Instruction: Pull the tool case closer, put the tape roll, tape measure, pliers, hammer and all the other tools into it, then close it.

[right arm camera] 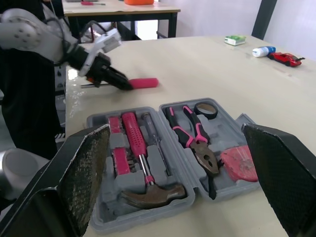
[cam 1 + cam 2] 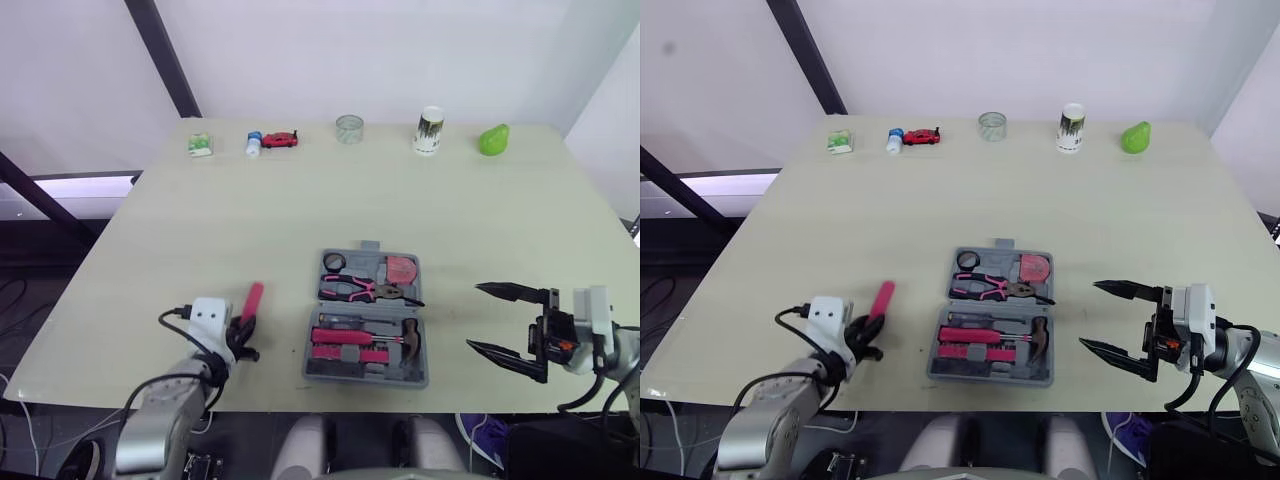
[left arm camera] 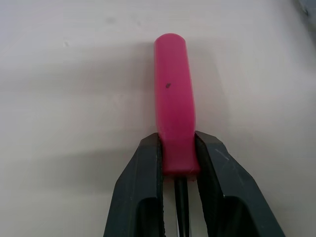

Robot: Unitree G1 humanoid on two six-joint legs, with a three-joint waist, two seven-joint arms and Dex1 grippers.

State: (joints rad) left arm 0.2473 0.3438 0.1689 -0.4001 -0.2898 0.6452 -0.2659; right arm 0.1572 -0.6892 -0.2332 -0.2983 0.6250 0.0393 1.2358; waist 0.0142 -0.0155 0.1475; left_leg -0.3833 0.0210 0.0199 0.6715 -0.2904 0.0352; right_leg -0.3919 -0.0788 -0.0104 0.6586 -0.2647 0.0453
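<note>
Our left end effector point(image 3: 177, 150) was pinching the pink-handled, black-shafted screwdriver point(image 3: 173, 89) low on its handle, on the pale desk point(image 2: 300, 200) just left of the open grey plastic tool case point(image 1: 229, 132). The right end effector point(image 2: 473, 317) hung spread beside the case. We judged the smooth handle could pivot in that pinch and miss its slot.

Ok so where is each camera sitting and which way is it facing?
Left eye view: on the head, facing forward and down over the table; both arms show, left jaws shut on the pink screwdriver, right jaws open.
Right eye view: the head's other eye, same scene.
Left wrist view: along the left jaws, at the screwdriver's handle.
Right wrist view: between the right jaws, across the open tool case toward the left arm.
Shared: every view shows the screwdriver.
</note>
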